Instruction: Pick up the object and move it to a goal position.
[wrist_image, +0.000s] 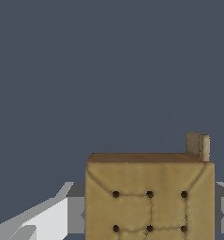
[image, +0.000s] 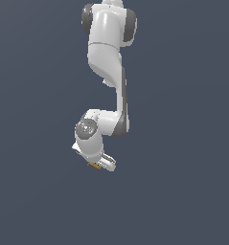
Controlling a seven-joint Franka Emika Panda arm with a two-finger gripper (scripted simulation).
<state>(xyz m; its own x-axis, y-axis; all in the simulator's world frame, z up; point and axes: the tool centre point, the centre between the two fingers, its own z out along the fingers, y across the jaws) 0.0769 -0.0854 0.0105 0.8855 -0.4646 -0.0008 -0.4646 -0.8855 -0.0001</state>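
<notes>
In the exterior view the arm [image: 106,72] is a chain of smooth, glossy white shells with dark grey joint caps, hanging down against a flat slate-blue background. At its lower end the gripper [image: 97,165] tilts toward the exterior view's right, and a thin sliver of tan-brown, the object [image: 94,165], peeks out under it, just at the exterior view's left of the white hand body. Its shape and surface cannot be read from there.

The wrist view fills in what the outer camera misses. A white and grey finger [wrist_image: 52,218] presses against one side of the block, and a grey pad [wrist_image: 223,206] shows at the opposite side, so the claw is clenched on the block. The object [wrist_image: 150,197] is a flat square slab with a mottled, cardboard-like tan skin, faint seams curving between a grid of dark round dots, and a small upright tab at one far corner.
</notes>
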